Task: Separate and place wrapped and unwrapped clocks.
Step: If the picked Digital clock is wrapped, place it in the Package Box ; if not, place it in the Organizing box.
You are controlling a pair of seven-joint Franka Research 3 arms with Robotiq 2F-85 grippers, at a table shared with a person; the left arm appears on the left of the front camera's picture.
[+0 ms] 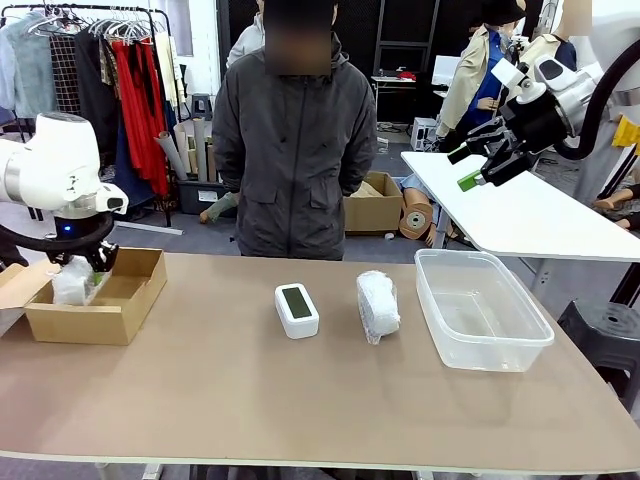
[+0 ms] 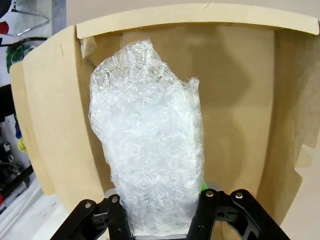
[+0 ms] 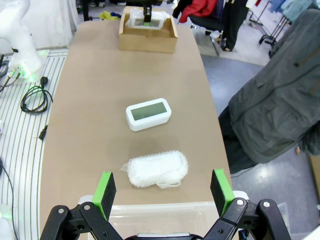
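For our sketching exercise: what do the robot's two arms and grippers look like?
The left arm and right arm are white with rounded joints; the left wears a blue light, the right a looping black cable. The left gripper and right gripper are black linkages with silver bolts and green pads.

Clothes rack [image 1: 95, 60] far left, white side table [image 1: 530, 215] right, cardboard carton [image 1: 375, 205] on floor between.

My bench [image 1: 250, 400] holds the cardboard box [image 1: 120, 312] at my left, with the first wrapped clock [image 1: 72, 283] inside it. Mid-bench lies the bare clock [image 1: 296, 309], the second wrapped clock [image 1: 378, 305] just right of it, then the plastic tub [image 1: 497, 357].
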